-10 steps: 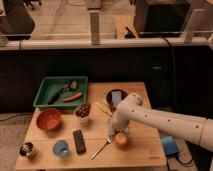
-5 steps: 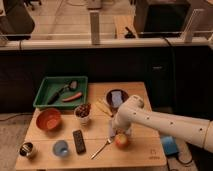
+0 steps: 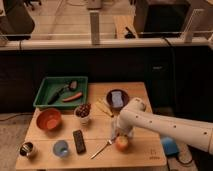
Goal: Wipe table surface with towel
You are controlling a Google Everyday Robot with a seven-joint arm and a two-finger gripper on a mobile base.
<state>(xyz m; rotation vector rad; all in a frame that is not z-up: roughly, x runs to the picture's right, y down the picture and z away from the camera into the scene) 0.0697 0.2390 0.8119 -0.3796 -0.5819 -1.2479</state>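
The wooden table [image 3: 145,155] holds many small things. A blue folded piece [image 3: 117,98] lies on a dark round plate [image 3: 125,93] at the back middle. My white arm reaches in from the right. My gripper [image 3: 120,134] points down at the table's middle, just above an orange fruit [image 3: 121,144] and in front of the plate. The arm partly hides a greyish cloth, likely the towel, under the gripper.
A green tray [image 3: 45,95] with a carrot and a utensil stands at the back left. An orange bowl [image 3: 48,119], a cup of dark pieces [image 3: 83,112], a black remote [image 3: 79,141], a blue cup [image 3: 61,149], a metal can [image 3: 27,149] and a fork [image 3: 101,149] lie left of the gripper.
The arm's end has shifted a little to the right and toward the table's front, closer to the orange fruit. The orange fruit has shifted slightly toward the table's front; most other things on the table have not moved.
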